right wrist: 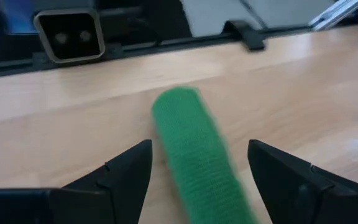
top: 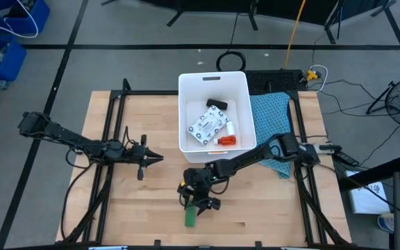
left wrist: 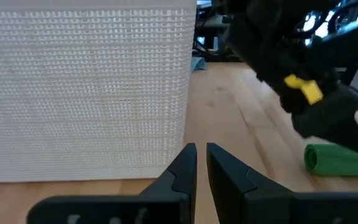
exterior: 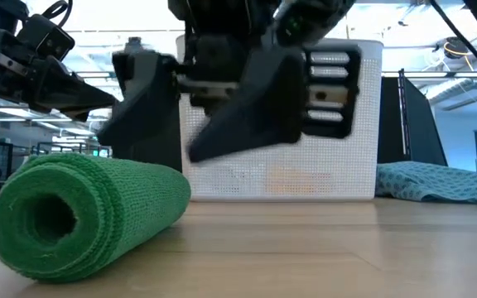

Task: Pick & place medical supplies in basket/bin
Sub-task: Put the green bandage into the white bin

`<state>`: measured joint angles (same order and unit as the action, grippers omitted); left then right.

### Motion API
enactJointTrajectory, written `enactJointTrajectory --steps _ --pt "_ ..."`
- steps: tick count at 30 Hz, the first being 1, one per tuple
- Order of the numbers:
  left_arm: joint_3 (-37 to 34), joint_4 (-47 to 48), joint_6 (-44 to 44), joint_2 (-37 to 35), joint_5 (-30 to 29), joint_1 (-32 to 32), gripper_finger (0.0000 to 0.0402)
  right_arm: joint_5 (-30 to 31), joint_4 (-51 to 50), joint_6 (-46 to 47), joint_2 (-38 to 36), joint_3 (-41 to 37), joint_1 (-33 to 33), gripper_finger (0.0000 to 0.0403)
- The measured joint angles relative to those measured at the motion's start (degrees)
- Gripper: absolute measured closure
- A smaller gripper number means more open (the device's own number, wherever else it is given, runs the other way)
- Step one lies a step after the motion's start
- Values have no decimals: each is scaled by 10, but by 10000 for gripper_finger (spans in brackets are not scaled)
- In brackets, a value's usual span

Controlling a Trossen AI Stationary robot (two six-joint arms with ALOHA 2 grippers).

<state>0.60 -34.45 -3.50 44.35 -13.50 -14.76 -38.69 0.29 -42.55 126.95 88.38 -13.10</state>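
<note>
A green bandage roll (top: 190, 215) lies on its side on the wood table near the near edge; it also shows as the roll (exterior: 81, 217), the roll (left wrist: 344, 160) and the roll (right wrist: 197, 155). My right gripper (top: 198, 201) hovers open just above its far end, one finger on either side (right wrist: 201, 158), apart from it. The white tub (top: 214, 111) stands at the table's far middle and holds a white packet (top: 207, 126), a red bottle with white cap (top: 226, 139) and a black piece (top: 216, 104). My left gripper (top: 155, 157) waits shut left of the tub.
A blue-green cloth (top: 273, 125) lies right of the tub, under my right arm. A black frame (top: 110, 139) runs along the table's sides. The low camera (right wrist: 67, 37) sits at the near edge. Bare wood lies between the tub and the roll.
</note>
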Motion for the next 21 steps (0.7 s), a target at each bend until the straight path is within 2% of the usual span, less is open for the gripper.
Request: enactJointTrajectory --steps 5,10,21 --pt "0 -1 8 0 -1 6 360 -9 8 6 29 0 5 151" --pt "0 0 8 0 -1 20 360 -35 16 33 43 1 15 174" --pt "0 0 3 0 4 30 360 -36 -11 32 43 1 17 277"
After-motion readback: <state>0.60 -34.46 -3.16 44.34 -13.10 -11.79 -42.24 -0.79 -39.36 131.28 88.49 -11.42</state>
